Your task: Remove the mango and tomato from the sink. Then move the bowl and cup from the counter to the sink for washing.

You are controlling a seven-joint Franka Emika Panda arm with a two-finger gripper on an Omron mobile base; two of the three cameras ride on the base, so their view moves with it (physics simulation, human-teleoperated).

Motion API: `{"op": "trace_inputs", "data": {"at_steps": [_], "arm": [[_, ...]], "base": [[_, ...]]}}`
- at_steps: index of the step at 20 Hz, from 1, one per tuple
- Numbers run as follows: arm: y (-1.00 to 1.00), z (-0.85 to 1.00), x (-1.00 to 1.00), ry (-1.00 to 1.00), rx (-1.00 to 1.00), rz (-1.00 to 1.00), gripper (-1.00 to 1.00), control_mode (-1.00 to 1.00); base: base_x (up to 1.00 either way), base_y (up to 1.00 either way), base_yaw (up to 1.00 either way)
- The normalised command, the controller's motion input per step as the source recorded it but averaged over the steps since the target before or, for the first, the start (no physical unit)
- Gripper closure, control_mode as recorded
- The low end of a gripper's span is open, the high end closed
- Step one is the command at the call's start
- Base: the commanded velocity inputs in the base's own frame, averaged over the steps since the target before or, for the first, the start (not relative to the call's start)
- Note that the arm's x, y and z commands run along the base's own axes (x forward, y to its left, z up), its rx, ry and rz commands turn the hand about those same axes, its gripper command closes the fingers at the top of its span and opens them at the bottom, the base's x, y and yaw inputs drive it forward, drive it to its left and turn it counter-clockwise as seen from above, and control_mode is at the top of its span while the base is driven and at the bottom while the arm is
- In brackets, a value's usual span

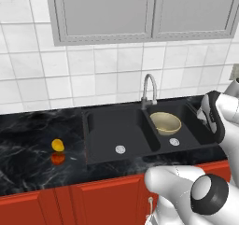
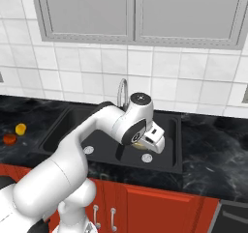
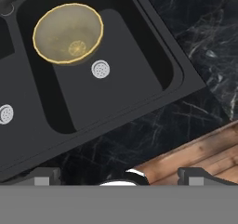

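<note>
Mango (image 1: 58, 144), tomato (image 1: 58, 158) on tabletop (image 1: 28, 140); bowl (image 1: 165, 123) in sink (image 1: 116, 130). Cup transfer pending. My gripper (image 3: 120, 175) released, empty.

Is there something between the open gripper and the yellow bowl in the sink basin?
Nothing visible. In the hand view the open gripper looks across bare counter and the black matte sink rim to the tan-yellow round bowl in the right basin, beside its silver drain.
</note>
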Motion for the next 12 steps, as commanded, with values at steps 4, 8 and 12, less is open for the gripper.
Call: {"op": "trace_inputs", "data": {"at_steps": [4, 8, 12], "arm": [[0.00, 0.00, 0.00, 0.00, 0.00, 0.00, -1.00, 1.00], [0.00, 0.00, 0.00, 0.00, 0.00, 0.00, -1.00, 1.00], [0.00, 0.00, 0.00, 0.00, 0.00, 0.00, -1.00, 1.00]], "base": [[-0.26, -0.29, 0.00], [-0.28, -0.40, 0.03], [-0.05, -0.36, 0.00]]}}
